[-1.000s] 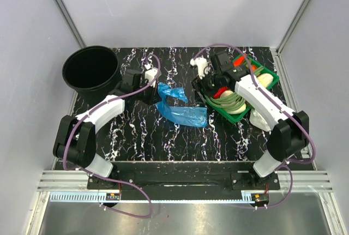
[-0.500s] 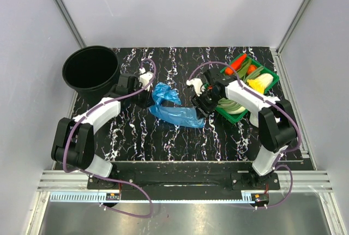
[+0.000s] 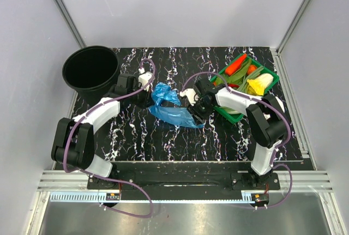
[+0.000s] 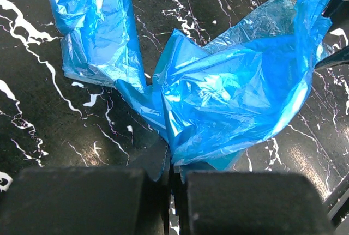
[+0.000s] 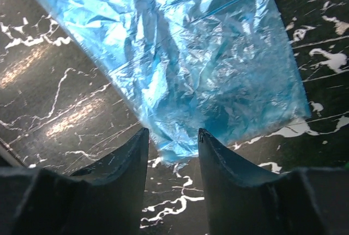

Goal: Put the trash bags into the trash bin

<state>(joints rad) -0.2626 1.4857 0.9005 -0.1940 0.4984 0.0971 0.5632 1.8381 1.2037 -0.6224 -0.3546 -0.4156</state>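
The black trash bin stood at the far left corner of the marbled table. Right of it, the left gripper was clenched on a gathered fold of the blue trash bags, which lay crumpled at mid-table, outside the bin. At their right end the right gripper had its fingers parted astride the film's edge, not pinching it, with the green vegetable tray beyond it at the far right corner.

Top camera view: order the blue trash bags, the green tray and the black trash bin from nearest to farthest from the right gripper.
From the right gripper:
1. trash bags, at its fingertips, mid-table.
2. green tray, to its right.
3. trash bin, far back-left corner.
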